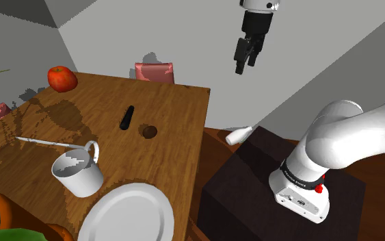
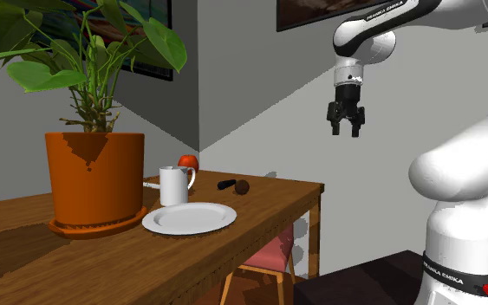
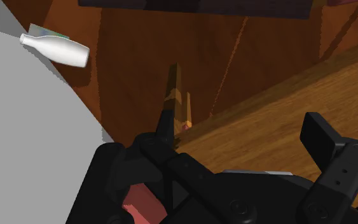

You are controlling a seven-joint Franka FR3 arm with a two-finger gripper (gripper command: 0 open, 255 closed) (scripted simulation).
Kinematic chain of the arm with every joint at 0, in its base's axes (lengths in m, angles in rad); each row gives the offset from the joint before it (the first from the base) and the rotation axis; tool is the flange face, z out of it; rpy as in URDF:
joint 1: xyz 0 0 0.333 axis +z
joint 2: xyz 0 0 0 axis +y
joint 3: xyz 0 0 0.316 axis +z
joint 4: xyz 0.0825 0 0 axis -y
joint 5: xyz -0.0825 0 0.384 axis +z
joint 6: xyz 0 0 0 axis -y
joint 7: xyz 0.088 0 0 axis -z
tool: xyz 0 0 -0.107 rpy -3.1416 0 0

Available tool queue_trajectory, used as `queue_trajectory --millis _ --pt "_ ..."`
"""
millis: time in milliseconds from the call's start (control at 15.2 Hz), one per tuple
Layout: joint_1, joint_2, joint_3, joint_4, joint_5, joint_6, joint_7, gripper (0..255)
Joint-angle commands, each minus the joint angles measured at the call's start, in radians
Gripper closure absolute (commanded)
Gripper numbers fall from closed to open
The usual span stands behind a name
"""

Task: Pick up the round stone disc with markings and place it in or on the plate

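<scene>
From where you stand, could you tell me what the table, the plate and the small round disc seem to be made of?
Table: wood, by its brown grain streaks, fairly matt. Plate: plain white and smooth, perhaps ceramic; nothing settles it. Round disc: dark brown, dull; too small to confirm a material.

I see my white arm (image 1: 351, 140) bent sharply at the elbow, with its upper links reaching up and over. The claw (image 2: 347, 130) hangs high in the air and points downward, wrist nearly vertical. Its two black fingers (image 3: 320, 139) stand apart.
</scene>
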Motion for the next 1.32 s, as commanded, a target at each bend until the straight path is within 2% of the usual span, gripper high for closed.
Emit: queue_trajectory --millis 0,726,1254 --pt "0.0 0.0 0.0 0.0 0.0 0.0 0.0 0" --pt "0.08 0.227 0.193 0.021 0.123 0.22 0.196 0" --pt "0.119 0.463 0.322 0.129 0.143 0.363 0.34 0"
